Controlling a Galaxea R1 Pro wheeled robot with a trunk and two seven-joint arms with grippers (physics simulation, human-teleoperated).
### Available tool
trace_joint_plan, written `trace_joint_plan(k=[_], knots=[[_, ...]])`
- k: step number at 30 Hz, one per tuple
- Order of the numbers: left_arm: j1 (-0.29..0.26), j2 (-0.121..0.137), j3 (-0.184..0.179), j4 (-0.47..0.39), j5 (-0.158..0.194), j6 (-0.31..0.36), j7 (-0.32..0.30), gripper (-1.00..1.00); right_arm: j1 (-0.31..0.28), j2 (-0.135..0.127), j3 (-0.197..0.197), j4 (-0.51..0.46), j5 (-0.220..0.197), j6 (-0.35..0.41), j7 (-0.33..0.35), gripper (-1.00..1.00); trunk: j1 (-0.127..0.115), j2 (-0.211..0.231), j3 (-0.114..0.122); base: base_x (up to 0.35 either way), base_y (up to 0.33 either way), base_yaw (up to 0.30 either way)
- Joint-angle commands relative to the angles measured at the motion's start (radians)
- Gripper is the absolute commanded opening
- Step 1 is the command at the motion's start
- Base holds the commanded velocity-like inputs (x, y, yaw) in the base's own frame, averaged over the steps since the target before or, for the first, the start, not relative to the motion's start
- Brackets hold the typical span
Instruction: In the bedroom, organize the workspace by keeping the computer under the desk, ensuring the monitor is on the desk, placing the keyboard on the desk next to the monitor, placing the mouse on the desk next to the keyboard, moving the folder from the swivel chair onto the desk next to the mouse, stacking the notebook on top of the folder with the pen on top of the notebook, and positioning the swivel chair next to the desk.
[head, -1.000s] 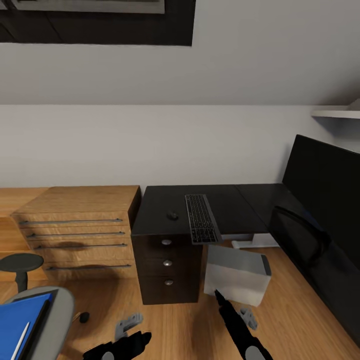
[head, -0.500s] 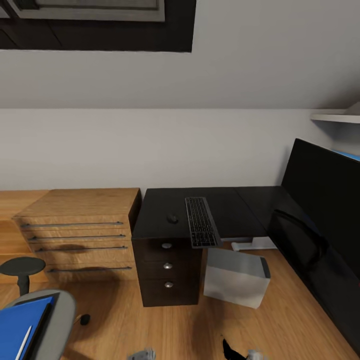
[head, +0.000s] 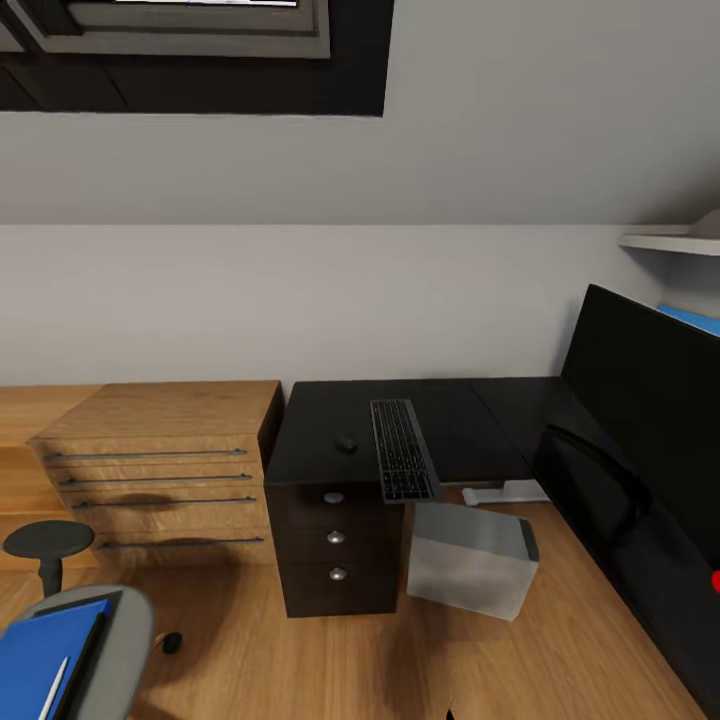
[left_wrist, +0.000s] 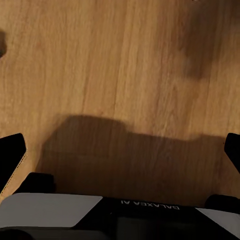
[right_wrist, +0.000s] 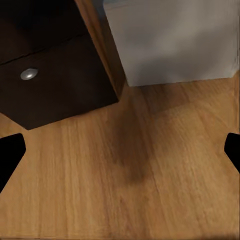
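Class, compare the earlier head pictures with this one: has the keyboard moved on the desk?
No. The keyboard lies right of the mouse, overhanging the desk front as before; the camera tilted up.

folder (head: 45, 660) — cut by frame edge | monitor (head: 650, 400) — cropped at right

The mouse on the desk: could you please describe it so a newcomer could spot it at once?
Start at the black desk against the white wall, beside the wooden dresser. On its top lies a long grey keyboard; just dresser-side of it sits the mouse, a small dark oval, the desk's only rounded item.
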Motion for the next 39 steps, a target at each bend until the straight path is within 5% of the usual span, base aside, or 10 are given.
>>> trace_joint_plan(k=[1,11,31,39], knots=[[-0.001,0.001,-0.005,0.003,0.008,-0.003,0.008,1.0,-0.001,-0.001,0.004,0.002,0.0,-0.006,-0.001,1.0,-0.004,0.007,0.002,0.0,0.0,0.0],[-0.001,0.005,-0.005,0.022,0.008,-0.024,0.009,1.0,-0.001,0.001,0.005,0.005,0.068,-0.015,-0.025,1.0,-0.042,0.077,0.034,0.0,0.0,0.0],[-0.001,0.005,-0.003,0.025,0.011,-0.024,0.011,1.0,-0.001,0.016,0.005,0.004,0.067,-0.014,-0.026,1.0,-0.119,0.217,0.096,0.0,0.0,0.0],[-0.001,0.002,-0.006,0.07,0.005,-0.026,0.01,1.0,-0.001,0.029,0.004,0.005,0.064,-0.013,-0.033,1.0,-0.119,0.217,0.096,0.0,0.0,0.062]])
